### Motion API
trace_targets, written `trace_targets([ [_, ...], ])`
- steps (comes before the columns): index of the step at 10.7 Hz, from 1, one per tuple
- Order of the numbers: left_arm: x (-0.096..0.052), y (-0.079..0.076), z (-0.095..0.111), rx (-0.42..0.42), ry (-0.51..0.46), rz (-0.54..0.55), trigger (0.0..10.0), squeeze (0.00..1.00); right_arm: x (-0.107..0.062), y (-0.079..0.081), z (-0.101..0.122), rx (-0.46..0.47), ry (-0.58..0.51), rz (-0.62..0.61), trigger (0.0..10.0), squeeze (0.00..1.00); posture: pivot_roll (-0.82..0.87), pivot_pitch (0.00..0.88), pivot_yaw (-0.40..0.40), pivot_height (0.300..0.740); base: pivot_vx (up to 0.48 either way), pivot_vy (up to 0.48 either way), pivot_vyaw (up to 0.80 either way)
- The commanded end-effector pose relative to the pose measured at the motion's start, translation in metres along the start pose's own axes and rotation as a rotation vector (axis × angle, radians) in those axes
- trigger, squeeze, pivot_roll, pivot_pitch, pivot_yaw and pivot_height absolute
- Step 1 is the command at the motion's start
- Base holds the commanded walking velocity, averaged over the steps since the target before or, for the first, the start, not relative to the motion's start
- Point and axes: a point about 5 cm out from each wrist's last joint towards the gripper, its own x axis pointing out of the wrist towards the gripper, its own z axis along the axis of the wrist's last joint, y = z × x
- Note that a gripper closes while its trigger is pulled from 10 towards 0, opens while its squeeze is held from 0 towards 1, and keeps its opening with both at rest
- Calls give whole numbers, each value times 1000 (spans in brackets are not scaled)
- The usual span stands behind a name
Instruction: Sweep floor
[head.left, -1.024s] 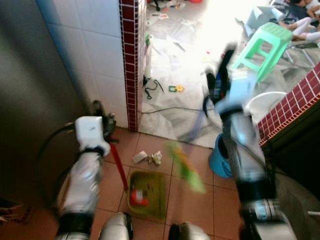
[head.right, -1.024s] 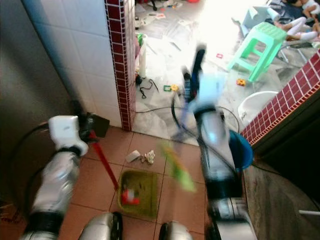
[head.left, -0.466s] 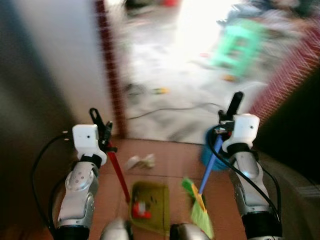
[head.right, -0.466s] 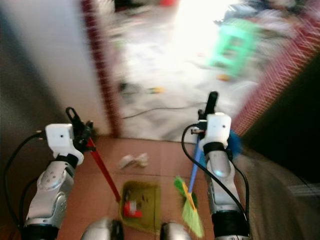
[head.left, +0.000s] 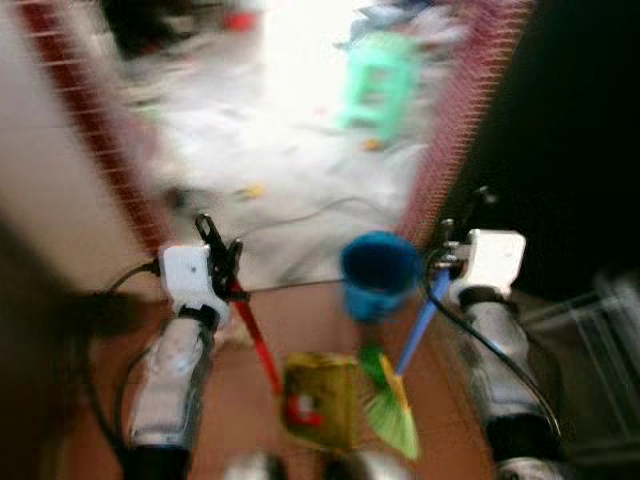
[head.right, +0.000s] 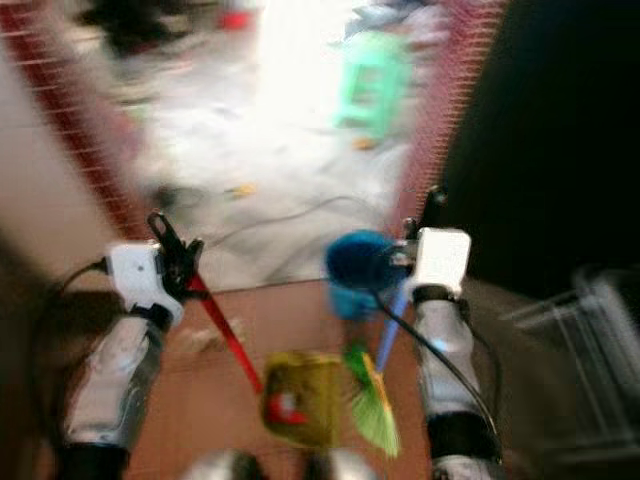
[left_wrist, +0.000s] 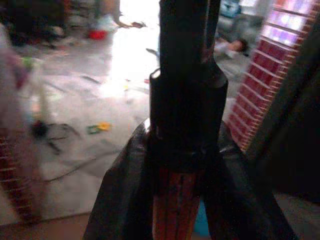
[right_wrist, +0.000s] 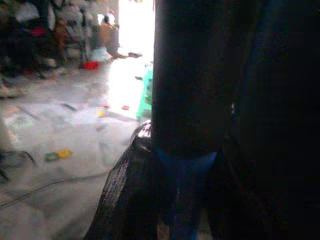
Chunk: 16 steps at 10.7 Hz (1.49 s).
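Note:
The picture is blurred by motion. My left gripper (head.left: 222, 262) is shut on the red handle (head.left: 257, 335) of a yellow-green dustpan (head.left: 320, 402), which rests low in front of my feet with a red scrap in it. In the left wrist view the red handle (left_wrist: 175, 206) sits clamped between the black fingers. My right gripper (head.left: 446, 262) is shut on the blue handle (head.left: 417, 327) of a broom, whose green bristles (head.left: 391, 410) hang just right of the dustpan. The blue handle (right_wrist: 185, 189) also appears between the fingers in the right wrist view.
A blue bucket (head.left: 377, 272) stands between my two grippers, by the end of a red-tiled wall (head.left: 452, 110). A cable (head.left: 305, 214) and small litter lie on the grey floor beyond. A green stool (head.left: 378, 78) stands further off. A wire rack (head.left: 590, 330) is at the right.
The camera has swung to the right, shifting the whole scene left. My right arm has come down from its raised position, so the broom now hangs beside the dustpan.

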Motion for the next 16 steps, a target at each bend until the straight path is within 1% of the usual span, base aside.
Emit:
trace_targets([
  [1, 3, -1, 12, 10, -47, -13, 10000, 0, 4, -5, 4, -44, -18, -7, 10000, 0, -55, 0, 8, 740, 0, -240, 0],
  [2, 4, -1, 12, 11, -48, -11, 10000, 0, 5, -6, 5, -49, -20, -7, 10000, 0, -56, 0, 7, 740, 0, -244, 0],
  [3, 4, -1, 12, -14, -50, -5, 10000, 0, 5, -8, 5, -67, -23, -5, 10000, 0, -58, 0, 4, 740, 0, 0, 0],
  [6, 8, -1, 14, -24, -61, 9, 10000, 0, 8, -14, 6, -88, -27, -9, 10000, 0, -68, 0, -1, 740, 0, 0, 0],
  [8, 9, 4, 21, -30, -94, 40, 10000, 0, 10, -15, 6, -97, -29, -5, 10000, 0, -66, 0, -6, 740, 0, 0, 0],
  [9, 12, 8, 40, -41, -164, 79, 10000, 0, 9, -16, 6, -101, -27, -3, 10000, 0, -64, 0, -9, 740, 0, 0, 0],
  [10, 17, 10, 63, -50, -246, 105, 10000, 0, 10, -16, 5, -105, -23, -1, 10000, 0, -62, 0, -13, 740, 0, 0, 0],
  [12, 22, 11, 102, -51, -377, 116, 10000, 0, 10, -16, 3, -112, -18, 7, 10000, 0, -58, 0, -19, 740, 0, 0, 0],
  [13, 23, 9, 126, -52, -446, 104, 10000, 0, 11, -14, 3, -119, -17, 21, 10000, 0, -53, 0, -26, 740, 0, 0, 0],
  [14, 24, 8, 142, -68, -478, 93, 10000, 0, 13, -13, 3, -126, -18, 30, 10000, 0, -51, 0, -28, 740, 0, 0, 0],
  [15, 26, 4, 146, -93, -477, 49, 10000, 0, 14, -13, 2, -129, -17, 34, 10000, 0, -49, 0, -32, 740, 0, 0, 0],
  [16, 25, 0, 153, -94, -494, 23, 10000, 0, 14, -12, 2, -133, -19, 40, 10000, 0, -50, 0, -33, 740, 0, 0, 0],
])
